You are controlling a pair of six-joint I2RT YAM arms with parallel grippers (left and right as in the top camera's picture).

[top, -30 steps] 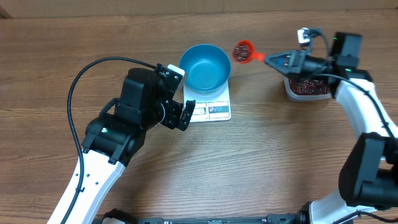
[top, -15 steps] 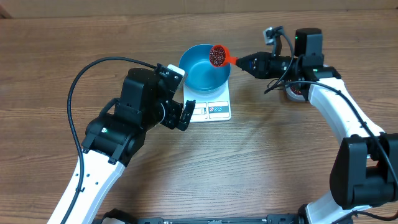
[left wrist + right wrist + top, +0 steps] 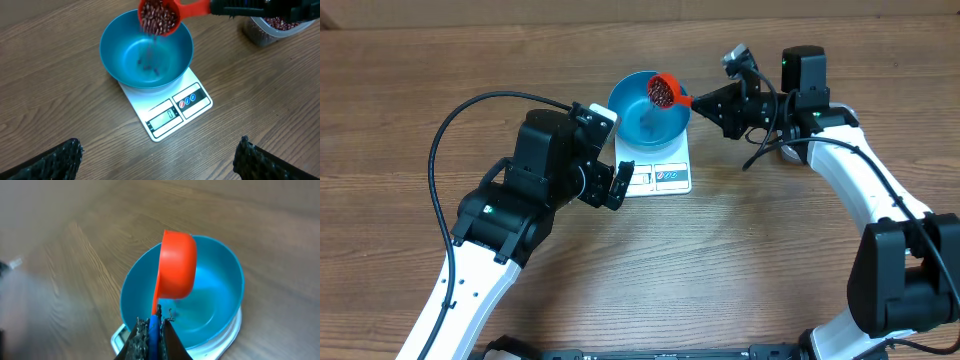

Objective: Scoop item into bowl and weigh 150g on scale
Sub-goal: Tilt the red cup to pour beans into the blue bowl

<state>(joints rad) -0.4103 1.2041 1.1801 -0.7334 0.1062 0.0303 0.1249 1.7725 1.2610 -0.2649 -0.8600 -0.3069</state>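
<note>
Right claw (image 3: 708, 100), clamped on orange-red plastic scoop (image 3: 663, 91), just reached round blue plastic bowl (image 3: 642, 125); tiny maroon beans (image 3: 157, 17) pouring now. Left claw (image 3: 608, 150) wide, idle. Looks like first load landing.

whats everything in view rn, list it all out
bowl: one, bright blue, sitting on the scale
scale: one, white, on the table, display side toward the left arm
scoop: one, red-orange, tipped over the bowl
beans: many, dark red-brown, mostly in the scoop, some falling into the bowl, more in the tub
tub: one, clear, on the table beyond the scale, on the right arm's side
table: one, brown wood grain, under everything
left gripper: one, black, open, empty, near the scale
right gripper: one, black, shut on the scoop's handle
</note>
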